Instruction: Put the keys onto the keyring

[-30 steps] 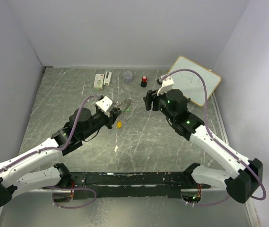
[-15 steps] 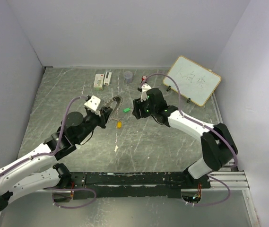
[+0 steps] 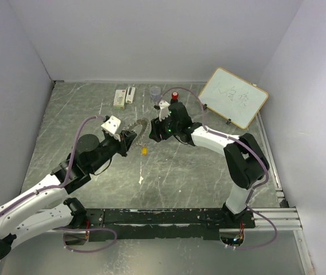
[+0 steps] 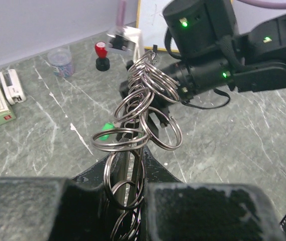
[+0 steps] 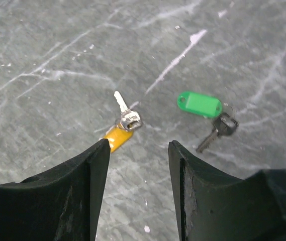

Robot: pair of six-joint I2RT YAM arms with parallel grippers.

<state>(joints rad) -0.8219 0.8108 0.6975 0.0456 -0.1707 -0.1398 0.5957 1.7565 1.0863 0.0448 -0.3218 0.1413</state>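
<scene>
Silvery metal keyring fringed with small split rings is clamped in the left gripper. Right gripper hangs just beside that keyring, jaws apart, nothing in them. Orange-headed key and green-tagged key lie flat on the grey marbled table, near the keyring.

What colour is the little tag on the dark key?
The tag is bright green. The right wrist view shows it best.

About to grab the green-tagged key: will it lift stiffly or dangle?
Probably dangles: the green tag joins its dark key by a small ring. Likely light and flat on the smooth table, so it may slide when nudged.
</scene>
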